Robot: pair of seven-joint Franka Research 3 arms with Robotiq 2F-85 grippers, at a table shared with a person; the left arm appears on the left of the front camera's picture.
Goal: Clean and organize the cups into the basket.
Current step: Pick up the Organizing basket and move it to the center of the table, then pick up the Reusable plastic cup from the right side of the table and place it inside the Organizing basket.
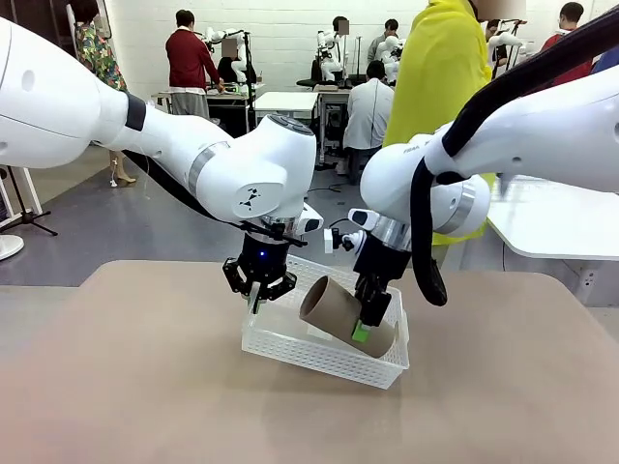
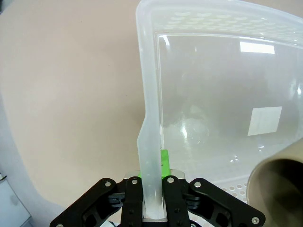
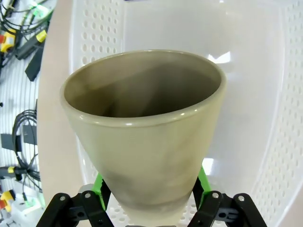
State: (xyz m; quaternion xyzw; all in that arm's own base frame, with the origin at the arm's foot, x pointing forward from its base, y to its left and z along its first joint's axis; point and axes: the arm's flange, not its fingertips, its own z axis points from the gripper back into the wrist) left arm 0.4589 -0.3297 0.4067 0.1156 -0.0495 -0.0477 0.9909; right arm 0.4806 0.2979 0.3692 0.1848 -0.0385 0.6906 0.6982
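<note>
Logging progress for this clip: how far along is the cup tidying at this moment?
Done: nothing released yet; the basket floor that shows is bare. In hand: the left gripper is shut on its rim, the right gripper holds a brown cup inside it. Left: letting go, then any other cups.

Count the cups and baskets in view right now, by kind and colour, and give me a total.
Brown cup: 1
White basket: 1
Total: 2
</note>
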